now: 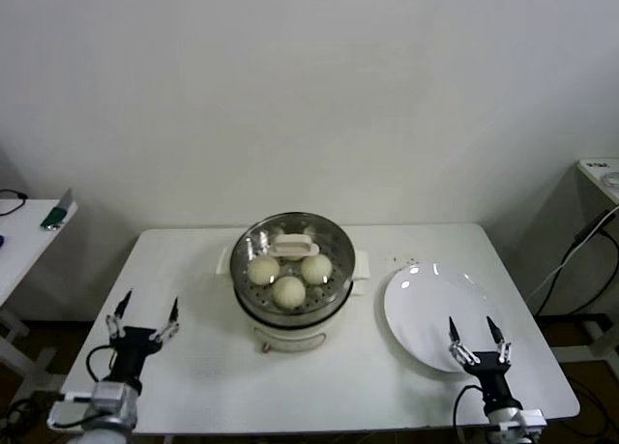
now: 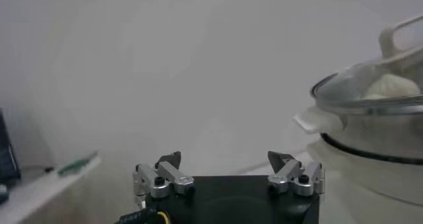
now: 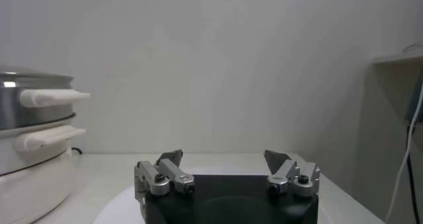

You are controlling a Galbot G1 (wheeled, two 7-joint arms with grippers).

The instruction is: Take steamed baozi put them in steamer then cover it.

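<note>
While the white table (image 1: 193,270) carries a covered steamer (image 1: 290,313) at its centre, three buns (image 1: 288,291) sit inside under the glass lid (image 1: 293,243); a plate (image 1: 426,318) lies beside it, and left gripper (image 1: 144,315) and right gripper (image 1: 475,334) are apart, jaws spread.

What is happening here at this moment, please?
Nothing is being handled. The steamer stands in the middle of the table with the glass lid on it, and three buns show through the glass. The white plate beside it is empty. The left gripper and the right gripper hover open near the table's front edge, one on each side, holding nothing.
</note>
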